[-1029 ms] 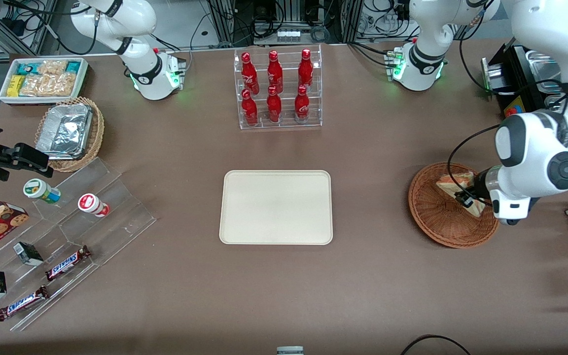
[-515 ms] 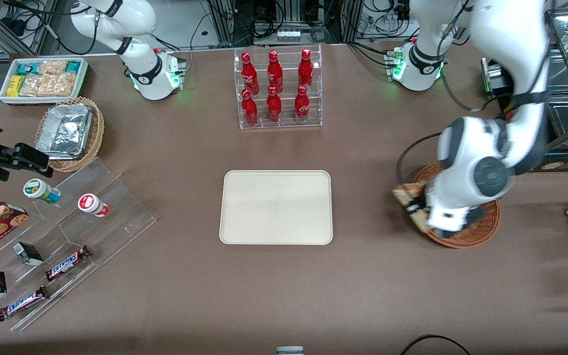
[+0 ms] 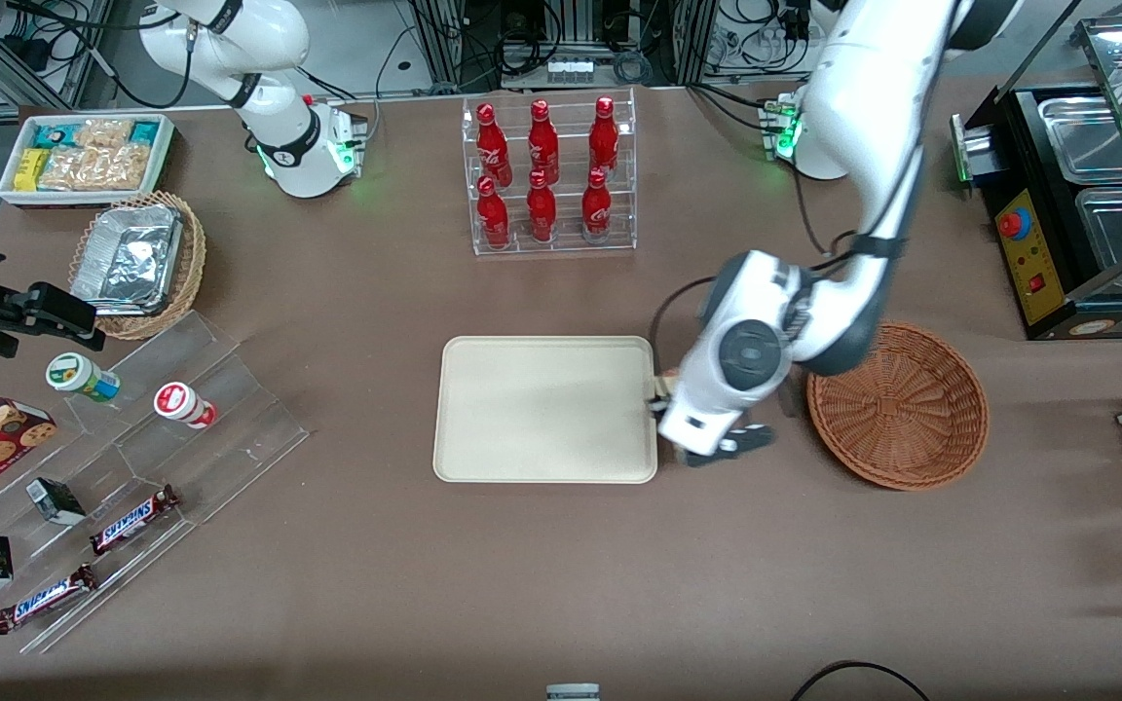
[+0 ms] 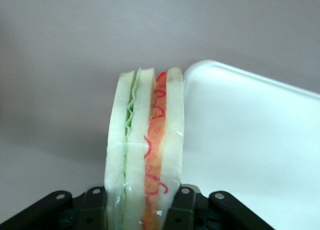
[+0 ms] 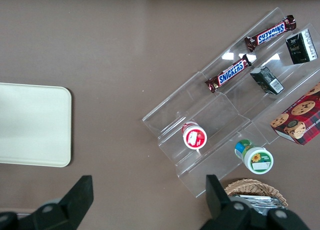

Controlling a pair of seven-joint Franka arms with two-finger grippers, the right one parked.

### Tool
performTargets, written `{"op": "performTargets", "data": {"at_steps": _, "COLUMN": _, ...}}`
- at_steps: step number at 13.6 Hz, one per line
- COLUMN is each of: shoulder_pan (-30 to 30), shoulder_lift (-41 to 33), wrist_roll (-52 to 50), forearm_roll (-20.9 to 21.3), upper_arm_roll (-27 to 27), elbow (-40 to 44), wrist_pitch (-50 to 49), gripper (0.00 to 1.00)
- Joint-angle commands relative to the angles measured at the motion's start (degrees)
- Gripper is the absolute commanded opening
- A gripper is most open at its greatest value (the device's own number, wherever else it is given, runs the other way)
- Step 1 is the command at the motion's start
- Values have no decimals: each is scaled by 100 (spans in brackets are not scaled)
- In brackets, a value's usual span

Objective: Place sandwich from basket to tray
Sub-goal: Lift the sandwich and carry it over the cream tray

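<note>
While the claw [image 4: 142, 210] is hanging above the surface [image 3: 561, 565], right at the tray's [image 3: 542, 409] short edge that faces the basket [image 3: 897, 404], it is pinching the sandwich [image 4: 145, 150] by its two bread faces. The sandwich is standing on edge between the fingers [image 4: 184, 202], with its filling edge pointing toward the wrist camera, and it is not touching the tray or the surface. In the front view the arm is covering it almost fully. The basket is lying empty, nearer to the working arm's end of the surface.

I judge the sandwich to be light and soft. In the wrist view a shiny clear film is covering it, so it is probably a little slippery, and the layers could slide apart if the squeeze is loose. Too hard a squeeze would flatten the bread and push the red and green filling out. The good place to hold is the flat bread sides near the thick end, as the claw is doing now, not the thin tip. For the release, it should be lowered close to the tray's floor and let go gently, because standing upright it may tip over.
</note>
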Motion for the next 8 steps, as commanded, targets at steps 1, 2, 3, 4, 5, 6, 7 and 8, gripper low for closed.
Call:
{"op": "performTargets", "data": {"at_steps": 1, "shoulder_pan": -237, "shoulder_lift": 262, "wrist_roll": 116, "forearm_roll": 5, "upper_arm_roll": -133, "elbow": 253, "wrist_pitch": 62, "gripper": 39}}
{"op": "performTargets", "data": {"at_steps": 2, "shoulder_pan": -343, "shoulder_lift": 376, "wrist_roll": 220, "forearm_roll": 14, "upper_arm_roll": -133, "elbow": 331, "wrist_pitch": 132, "gripper": 39}}
{"op": "performTargets", "data": {"at_steps": 3, "shoulder_pan": -379, "shoulder_lift": 551, "wrist_roll": 500, "forearm_roll": 14, "upper_arm_roll": -133, "elbow": 428, "wrist_pitch": 254, "gripper": 39}}
{"op": "performTargets", "data": {"at_steps": 4, "shoulder_pan": -414, "shoulder_lift": 744, "wrist_roll": 668, "forearm_roll": 14, "upper_arm_roll": -150, "elbow": 542, "wrist_pitch": 369, "gripper": 40}}
{"op": "performTargets", "data": {"at_steps": 5, "shoulder_pan": -519, "shoulder_lift": 894, "wrist_roll": 670, "forearm_roll": 23, "upper_arm_roll": -159, "elbow": 630, "wrist_pitch": 431, "gripper": 41}}
{"op": "performTargets", "data": {"at_steps": 6, "shoulder_pan": -685, "shoulder_lift": 956, "wrist_roll": 687, "forearm_roll": 32, "upper_arm_roll": -124, "elbow": 701, "wrist_pitch": 431, "gripper": 41}}
{"op": "performTargets", "data": {"at_steps": 7, "shoulder_pan": -695, "shoulder_lift": 1026, "wrist_roll": 679, "forearm_roll": 23, "upper_arm_roll": -115, "elbow": 762, "wrist_pitch": 431, "gripper": 41}}
{"op": "performTargets", "data": {"at_steps": 8, "shoulder_pan": -704, "shoulder_lift": 1079, "wrist_roll": 678, "forearm_roll": 23, "upper_arm_roll": -115, "elbow": 798, "wrist_pitch": 440, "gripper": 41}}
